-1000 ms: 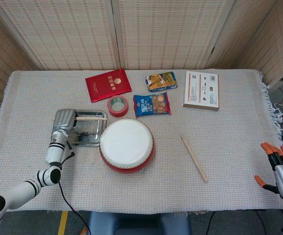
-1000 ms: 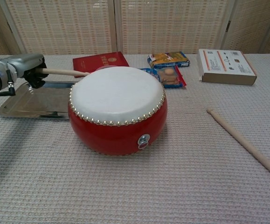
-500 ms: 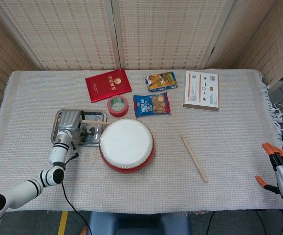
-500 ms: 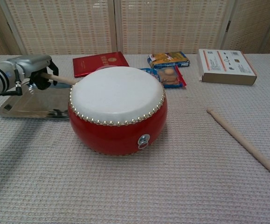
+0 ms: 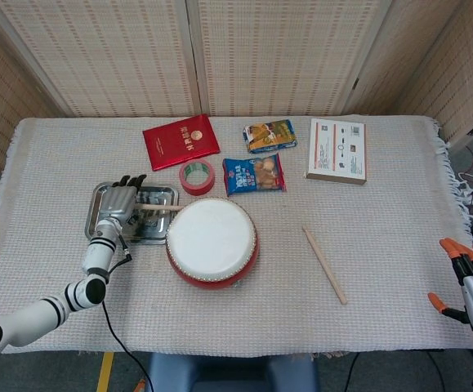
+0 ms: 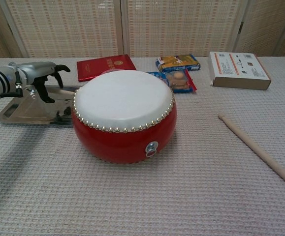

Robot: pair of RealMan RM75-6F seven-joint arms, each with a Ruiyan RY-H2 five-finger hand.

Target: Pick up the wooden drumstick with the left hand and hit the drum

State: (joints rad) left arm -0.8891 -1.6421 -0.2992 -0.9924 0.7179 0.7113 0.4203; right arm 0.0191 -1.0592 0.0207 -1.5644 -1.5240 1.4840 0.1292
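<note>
The left hand (image 5: 120, 201) hovers over the metal tray (image 5: 99, 222) at the left of the drum (image 5: 211, 242), its arm reaching up from the lower left corner of the head view with the wrist pointing toward the far side of the table (image 5: 383, 245). Its dark-tipped fingers (image 6: 48, 93) are spread and hang downward, released, gripping nothing. A wooden drumstick (image 5: 161, 208) lies under and just past the hand, its shaft pointing right toward the drum's white skin; in the chest view only a short length of it (image 6: 66, 91) shows between the fingers and the drum rim, resting at the tray's edge.

The right hand (image 5: 465, 282) sits at the lower right edge of the head view, off the table's corner, orange-tipped fingers apart and holding nothing.

A 2nd drumstick (image 5: 324, 264) lies on the woven cloth to the right of the drum, well apart from it. Behind the drum are a roll of red tape (image 5: 196, 176), a red booklet (image 5: 180, 142), 2 snack packets (image 5: 254, 174) and a white box (image 5: 336, 150).
</note>
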